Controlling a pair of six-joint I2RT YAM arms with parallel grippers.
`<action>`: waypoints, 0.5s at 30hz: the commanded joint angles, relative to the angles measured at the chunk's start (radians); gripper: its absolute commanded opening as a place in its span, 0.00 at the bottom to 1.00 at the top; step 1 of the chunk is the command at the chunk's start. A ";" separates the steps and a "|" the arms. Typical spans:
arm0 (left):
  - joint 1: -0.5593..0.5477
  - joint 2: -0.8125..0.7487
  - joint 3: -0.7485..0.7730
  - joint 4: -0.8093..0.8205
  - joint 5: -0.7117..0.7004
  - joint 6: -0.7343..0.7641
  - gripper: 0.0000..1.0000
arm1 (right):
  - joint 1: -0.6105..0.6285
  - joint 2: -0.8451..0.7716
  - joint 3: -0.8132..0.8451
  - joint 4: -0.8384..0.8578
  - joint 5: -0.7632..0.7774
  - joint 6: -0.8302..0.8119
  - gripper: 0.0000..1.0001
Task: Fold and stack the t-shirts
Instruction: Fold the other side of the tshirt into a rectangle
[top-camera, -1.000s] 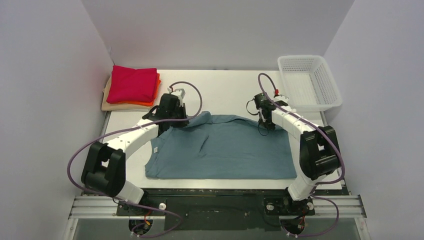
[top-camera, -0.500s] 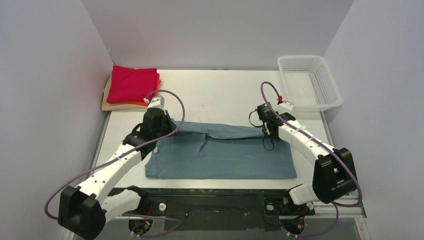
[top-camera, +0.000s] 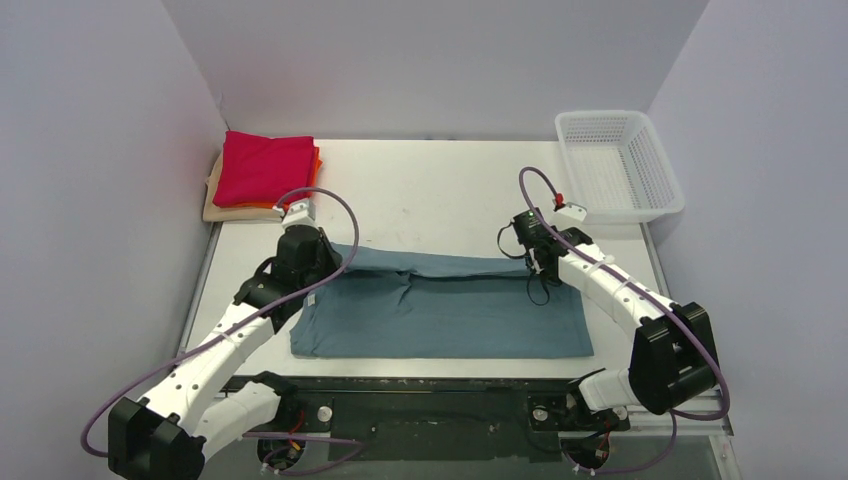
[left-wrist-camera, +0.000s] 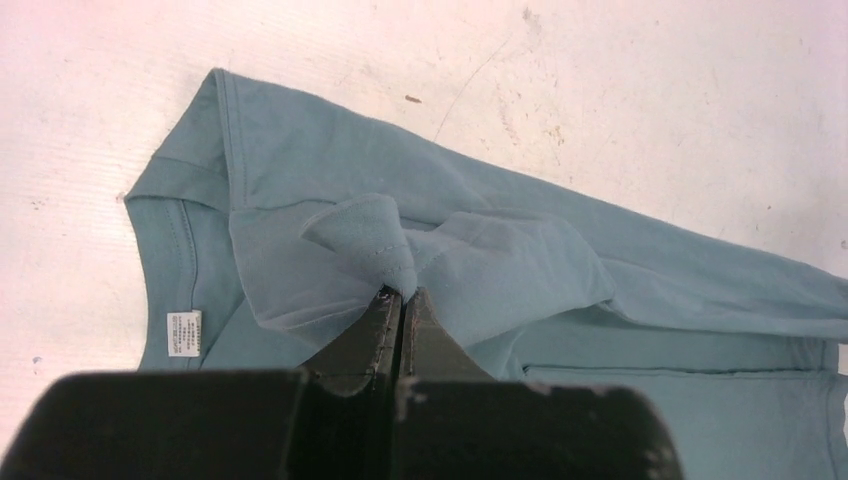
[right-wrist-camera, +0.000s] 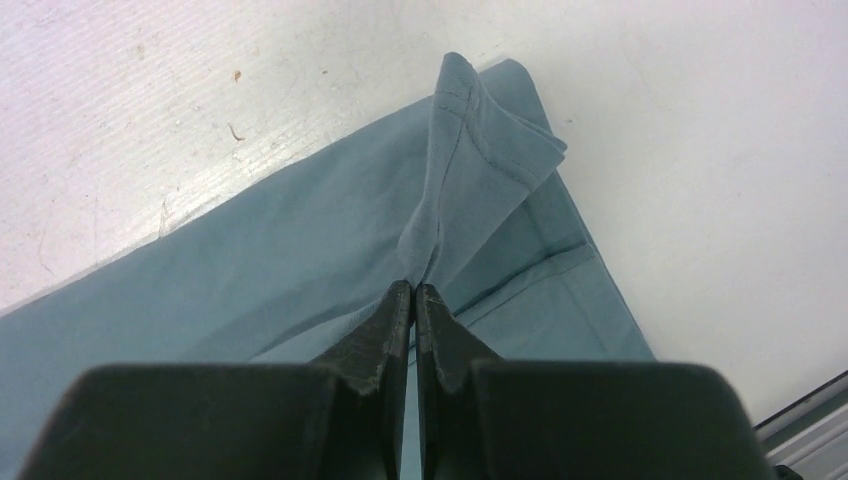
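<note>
The teal-blue t-shirt (top-camera: 440, 305) lies on the white table, its far edge lifted and folded toward the near side. My left gripper (top-camera: 312, 268) is shut on a pinch of that shirt near its left far corner; the left wrist view shows the shut gripper (left-wrist-camera: 402, 292) holding bunched cloth (left-wrist-camera: 360, 240) near the white label. My right gripper (top-camera: 540, 268) is shut on the shirt's right far corner, seen in the right wrist view (right-wrist-camera: 413, 287) with the hem (right-wrist-camera: 480, 130) standing up. Folded crimson-red (top-camera: 265, 167), orange (top-camera: 310, 185) and beige (top-camera: 215, 200) shirts sit stacked at the far left.
A white mesh basket (top-camera: 618, 165) stands at the far right corner. Grey walls close in both sides. The table's near edge meets a black metal rail (top-camera: 430, 395) by the arm bases.
Both grippers have pulled the teal shirt's far edge toward the near side, folding it over itself. The shirt's visible area has narrowed into a band.
</note>
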 joint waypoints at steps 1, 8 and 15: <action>-0.005 -0.025 0.095 0.022 -0.058 0.009 0.00 | 0.003 -0.030 0.064 -0.058 0.051 -0.032 0.00; -0.005 0.008 0.128 0.012 -0.055 0.036 0.00 | 0.003 -0.038 0.091 -0.068 0.065 -0.049 0.00; -0.008 -0.081 0.031 -0.055 -0.021 -0.021 0.00 | 0.003 -0.018 0.062 -0.066 0.049 -0.072 0.00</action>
